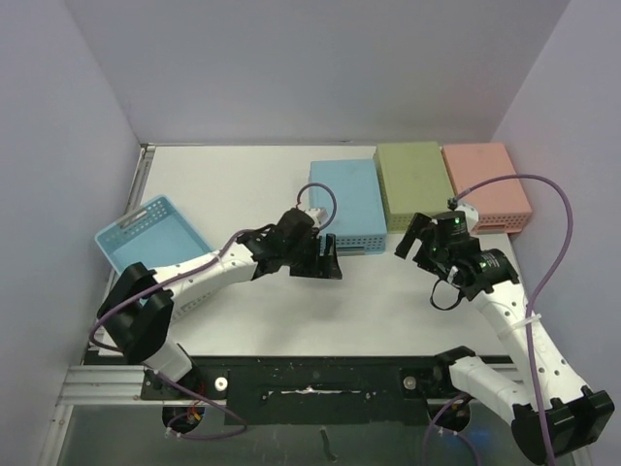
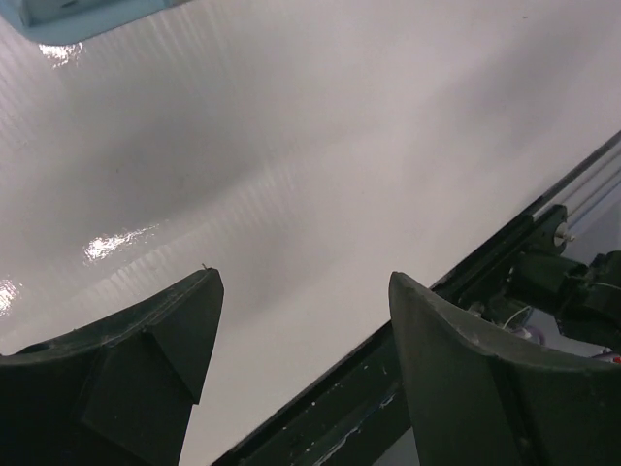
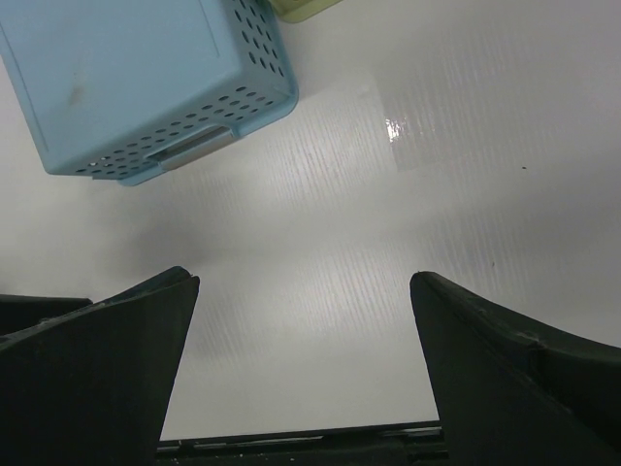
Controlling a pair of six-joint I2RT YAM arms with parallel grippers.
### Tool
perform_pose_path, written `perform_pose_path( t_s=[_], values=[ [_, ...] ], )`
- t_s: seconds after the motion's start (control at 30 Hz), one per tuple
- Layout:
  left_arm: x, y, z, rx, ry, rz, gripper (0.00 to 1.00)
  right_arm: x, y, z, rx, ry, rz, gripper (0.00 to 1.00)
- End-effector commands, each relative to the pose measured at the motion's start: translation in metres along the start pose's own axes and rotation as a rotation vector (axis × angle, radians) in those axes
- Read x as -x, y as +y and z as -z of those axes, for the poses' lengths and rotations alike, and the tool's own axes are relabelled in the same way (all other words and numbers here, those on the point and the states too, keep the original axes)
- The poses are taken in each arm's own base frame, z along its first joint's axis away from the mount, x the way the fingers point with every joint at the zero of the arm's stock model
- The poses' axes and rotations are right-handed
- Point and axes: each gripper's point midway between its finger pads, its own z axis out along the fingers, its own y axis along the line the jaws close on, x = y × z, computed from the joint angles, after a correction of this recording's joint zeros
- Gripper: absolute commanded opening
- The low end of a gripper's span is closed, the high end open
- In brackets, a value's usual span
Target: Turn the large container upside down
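A large light-blue perforated container (image 1: 346, 204) lies bottom-up in the middle of the white table; it also shows in the right wrist view (image 3: 136, 83), and its edge shows in the left wrist view (image 2: 87, 15). My left gripper (image 1: 326, 259) is open and empty over bare table just in front of the container's near left corner; its fingers frame bare table in its wrist view (image 2: 303, 280). My right gripper (image 1: 415, 243) is open and empty to the right of the container, over bare table in its wrist view (image 3: 303, 279).
A blue basket (image 1: 150, 233) sits open side up at the left edge. A green container (image 1: 411, 182) and a pink one (image 1: 488, 184) lie bottom-up at the back right. The black rail (image 1: 320, 379) runs along the near table edge.
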Motion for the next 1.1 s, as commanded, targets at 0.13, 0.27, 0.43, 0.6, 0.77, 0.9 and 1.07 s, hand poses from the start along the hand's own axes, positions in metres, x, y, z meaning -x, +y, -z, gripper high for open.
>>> perform_pose_path(
  t_s=[0.13,0.27,0.43,0.6,0.77,0.9,1.07],
  values=[
    [0.03,0.011,-0.053,-0.021,-0.104,0.02,0.69,0.02,0.006,0.012,0.033,-0.078,-0.021,0.98],
    [0.058,0.025,-0.072,-0.015,-0.113,0.004,0.69,0.015,-0.004,0.021,0.007,-0.086,-0.032,0.98],
    [0.092,0.052,-0.09,0.012,-0.121,0.014,0.68,0.012,-0.011,0.026,-0.008,-0.087,-0.053,0.98],
    [0.115,0.062,-0.105,0.027,-0.114,-0.017,0.68,0.011,-0.011,0.028,-0.007,-0.089,-0.063,0.98],
    [0.129,0.067,-0.121,0.021,-0.108,-0.018,0.68,0.012,-0.011,0.029,-0.005,-0.087,-0.064,0.98],
    [0.137,0.063,-0.125,0.024,-0.101,-0.038,0.68,0.011,-0.013,0.031,-0.008,-0.089,-0.062,0.98],
    [0.137,0.061,-0.109,0.046,-0.095,-0.065,0.68,0.009,-0.012,0.027,-0.005,-0.085,-0.063,0.98]
  ],
)
